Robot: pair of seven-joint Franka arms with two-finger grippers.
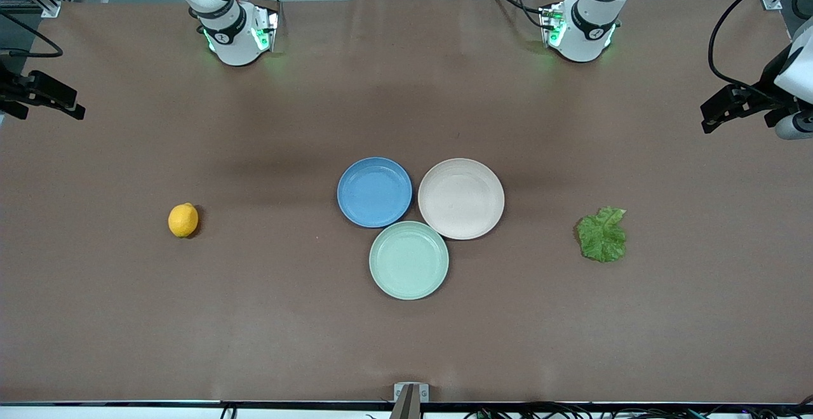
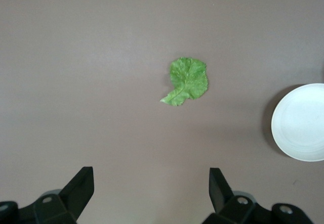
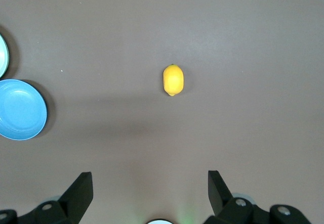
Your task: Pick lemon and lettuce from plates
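Observation:
The lemon [image 1: 183, 220] lies on the bare table toward the right arm's end, apart from the plates; it also shows in the right wrist view [image 3: 173, 80]. The lettuce [image 1: 602, 235] lies flat on the table toward the left arm's end and shows in the left wrist view [image 2: 187, 80]. The blue plate [image 1: 375, 192] and the beige plate [image 1: 461, 198] sit side by side mid-table, both empty. My right gripper [image 3: 150, 179] is open and empty, high over the table's right-arm end [image 1: 47, 98]. My left gripper [image 2: 151, 176] is open and empty, high over the left-arm end [image 1: 724, 109].
A mint-green plate [image 1: 409, 259], empty, touches the two other plates and lies nearer to the front camera. The arm bases [image 1: 235, 35] [image 1: 581, 28] stand along the table's robot edge. Brown cloth covers the table.

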